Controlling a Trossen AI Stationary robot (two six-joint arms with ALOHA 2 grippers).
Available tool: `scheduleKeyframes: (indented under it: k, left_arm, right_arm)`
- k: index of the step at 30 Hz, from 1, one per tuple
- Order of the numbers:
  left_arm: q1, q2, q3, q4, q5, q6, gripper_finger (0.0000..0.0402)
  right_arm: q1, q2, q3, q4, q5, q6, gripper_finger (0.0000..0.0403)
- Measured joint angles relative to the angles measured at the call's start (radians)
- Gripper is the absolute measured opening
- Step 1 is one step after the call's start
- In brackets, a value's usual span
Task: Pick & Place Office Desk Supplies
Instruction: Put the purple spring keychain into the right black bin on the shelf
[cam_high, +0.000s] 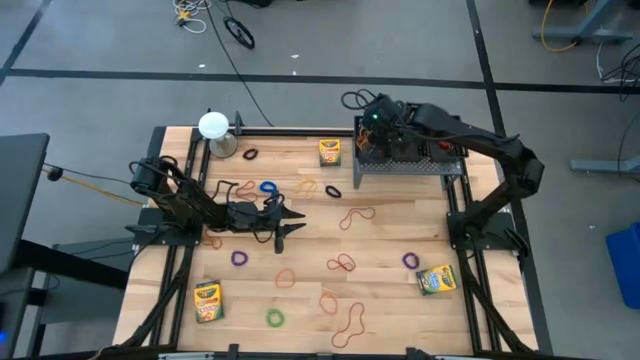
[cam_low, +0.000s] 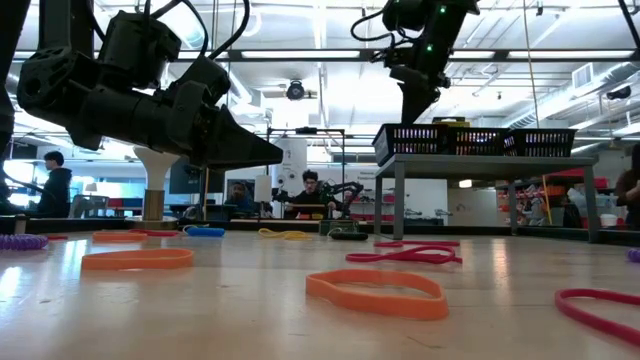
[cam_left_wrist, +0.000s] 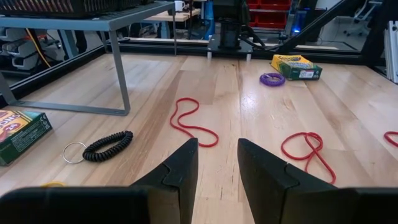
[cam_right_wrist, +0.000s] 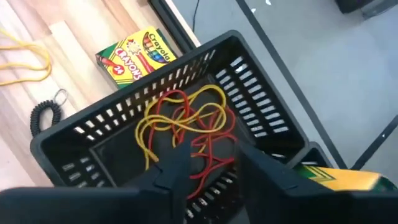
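right gripper (cam_right_wrist: 208, 163) over rack (cam_right_wrist: 261, 93) edge

A wire basket (cam_high: 405, 152) stands on a raised rack at the table's (cam_high: 390, 235) far right. A tangle of rubber bands (cam_right_wrist: 186, 127) lies in it, under the right gripper (cam_right_wrist: 208, 168). 1 crayon box (cam_high: 329, 152) lies just left of the rack. The left gripper (cam_high: 285, 222) hangs over the table's left middle, loose bands scattered around.
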Motion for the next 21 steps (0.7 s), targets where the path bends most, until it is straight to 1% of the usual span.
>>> scheduleKeyframes:
  k: [3, 6, 11, 14, 15, 17, 21]
  left_arm:
    - [0.000, 0.000, 0.000, 0.000, 0.000, 0.000, 0.0119]
    - [0.000, 0.000, 0.000, 0.000, 0.000, 0.000, 0.0119]
    - [0.000, 0.000, 0.000, 0.000, 0.000, 0.000, 0.0119]
    - [0.000, 0.000, 0.000, 0.000, 0.000, 0.000, 0.0119]
    - [0.000, 0.000, 0.000, 0.000, 0.000, 0.000, 0.0119]
    - [0.000, 0.000, 0.000, 0.000, 0.000, 0.000, 0.0119]
    - [0.000, 0.000, 0.000, 0.000, 0.000, 0.000, 0.0119]
  right_arm:
    - [0.007, -0.027, 0.000, -0.037, 0.001, 0.000, 0.0138]
    - [0.027, -0.069, 0.000, -0.071, -0.004, 0.003, 0.0122]
    - [0.109, -0.154, 0.000, -0.052, -0.020, 0.047, 0.0054]
    - [0.175, -0.177, 0.000, -0.028, -0.022, 0.070, 0.0012]
    - [0.197, -0.178, 0.000, -0.021, -0.024, 0.072, 0.0007]
    - [0.243, -0.178, -0.017, 0.024, -0.028, 0.072, 0.0011]
    - [0.311, -0.181, -0.157, 0.212, -0.049, 0.071, 0.0017]
